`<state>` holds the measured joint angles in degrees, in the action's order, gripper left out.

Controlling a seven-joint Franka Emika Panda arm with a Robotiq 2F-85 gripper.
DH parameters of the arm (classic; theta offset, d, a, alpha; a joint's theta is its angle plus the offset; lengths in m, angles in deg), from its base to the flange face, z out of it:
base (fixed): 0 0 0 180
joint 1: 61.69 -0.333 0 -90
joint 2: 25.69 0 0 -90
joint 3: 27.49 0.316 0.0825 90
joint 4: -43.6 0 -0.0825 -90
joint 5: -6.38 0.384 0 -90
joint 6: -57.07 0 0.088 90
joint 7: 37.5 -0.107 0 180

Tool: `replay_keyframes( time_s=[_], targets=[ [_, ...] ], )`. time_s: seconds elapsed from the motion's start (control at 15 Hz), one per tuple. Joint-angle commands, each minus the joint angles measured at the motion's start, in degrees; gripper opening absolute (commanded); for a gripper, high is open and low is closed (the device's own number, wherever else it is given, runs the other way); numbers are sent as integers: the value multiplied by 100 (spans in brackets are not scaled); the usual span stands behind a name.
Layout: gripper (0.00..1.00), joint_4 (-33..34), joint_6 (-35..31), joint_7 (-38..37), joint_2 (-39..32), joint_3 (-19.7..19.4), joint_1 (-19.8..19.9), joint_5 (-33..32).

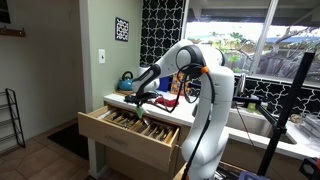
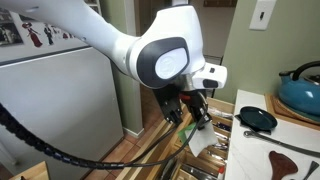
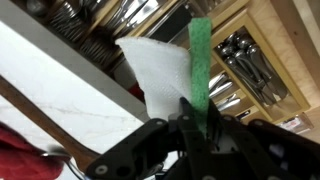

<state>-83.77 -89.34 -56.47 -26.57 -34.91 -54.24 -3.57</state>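
The fingers [image 3: 192,118], nearly closed, pinch a white sheet with a green strip [image 3: 160,70] above the open cutlery drawer [image 1: 118,140]. Lowering it, I'd judge, calls for a slow, straight descent.

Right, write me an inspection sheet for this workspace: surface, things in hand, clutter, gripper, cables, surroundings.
Surface: white countertop above an open wooden drawer.
Job's things: white sheet with a green strip, held above the cutlery in the drawer's compartments.
Clutter: teal kettle, small black pan and dark wooden spoon on the countertop.
Gripper: the gripper is shut on the sheet's upper edge.
Cables: black cable hanging below the arm.
Surroundings: window, patterned wall, light switch.
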Motion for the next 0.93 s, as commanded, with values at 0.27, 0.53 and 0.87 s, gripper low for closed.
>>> replay_keyframes(
  time_s=[0.27,0.53,0.87],
  targets=[
    [4,-73,-96,272,-293,-103,125,1772],
    [4,186,-182,-659,-783,-341,214,1603],
    [4,577,-155,-829,-1357,-481,213,1751]
  ],
)
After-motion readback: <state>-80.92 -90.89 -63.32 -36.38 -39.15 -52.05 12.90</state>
